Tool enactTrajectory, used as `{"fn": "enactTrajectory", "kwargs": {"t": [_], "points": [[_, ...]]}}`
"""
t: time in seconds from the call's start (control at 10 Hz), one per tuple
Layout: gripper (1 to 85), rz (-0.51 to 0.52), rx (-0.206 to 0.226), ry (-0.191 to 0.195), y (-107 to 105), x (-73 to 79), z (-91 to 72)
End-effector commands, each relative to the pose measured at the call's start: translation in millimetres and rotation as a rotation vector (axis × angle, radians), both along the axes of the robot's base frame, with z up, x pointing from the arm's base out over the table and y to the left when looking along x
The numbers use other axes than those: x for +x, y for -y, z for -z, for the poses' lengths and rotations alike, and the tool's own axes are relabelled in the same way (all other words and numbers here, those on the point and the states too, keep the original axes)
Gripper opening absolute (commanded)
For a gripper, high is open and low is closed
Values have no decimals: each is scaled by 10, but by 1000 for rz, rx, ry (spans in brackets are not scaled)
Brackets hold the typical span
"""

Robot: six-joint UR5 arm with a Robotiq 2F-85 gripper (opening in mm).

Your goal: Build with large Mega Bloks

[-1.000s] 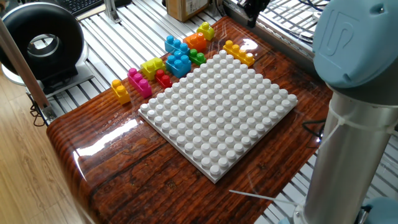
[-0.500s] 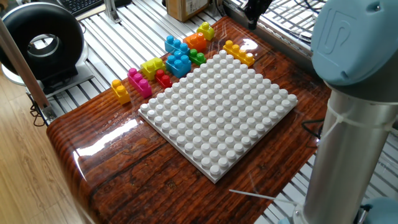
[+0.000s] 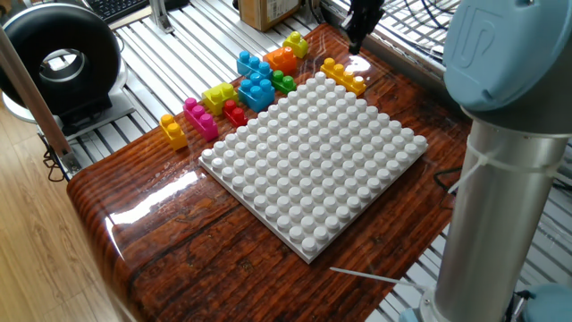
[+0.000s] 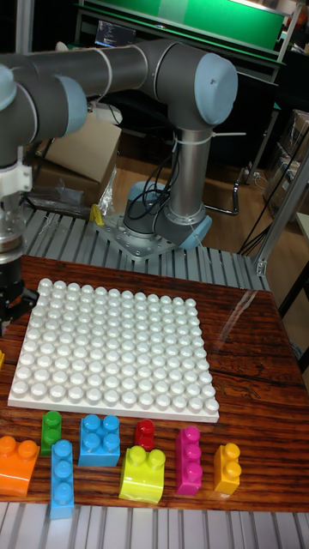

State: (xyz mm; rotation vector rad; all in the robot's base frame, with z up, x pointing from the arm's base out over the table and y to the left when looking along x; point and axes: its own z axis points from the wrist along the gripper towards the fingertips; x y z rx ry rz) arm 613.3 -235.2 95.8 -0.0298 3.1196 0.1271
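tall fixed view: chunky studded plastic bricks (image 4: 144,470)

the only readable mark is a raised "ur" logo on the blue joint cap of the robot arm (image 3: 500,49); the screen text in the tall view is too small to read.

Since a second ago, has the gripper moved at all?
Yes. In the fixed view the gripper has come down and slightly left, toward the long yellow brick at the table's far edge, which has stayed put.
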Motion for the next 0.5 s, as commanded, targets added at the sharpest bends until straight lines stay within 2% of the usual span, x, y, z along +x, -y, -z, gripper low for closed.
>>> {"fn": "enactTrajectory", "kwargs": {"t": [0.0, 0.2, 0.4], "points": [[350, -60, 15, 44, 67, 96, 280], [477, -94, 20, 49, 69, 84, 329], [547, -102, 35, 41, 33, 59, 345]]}}
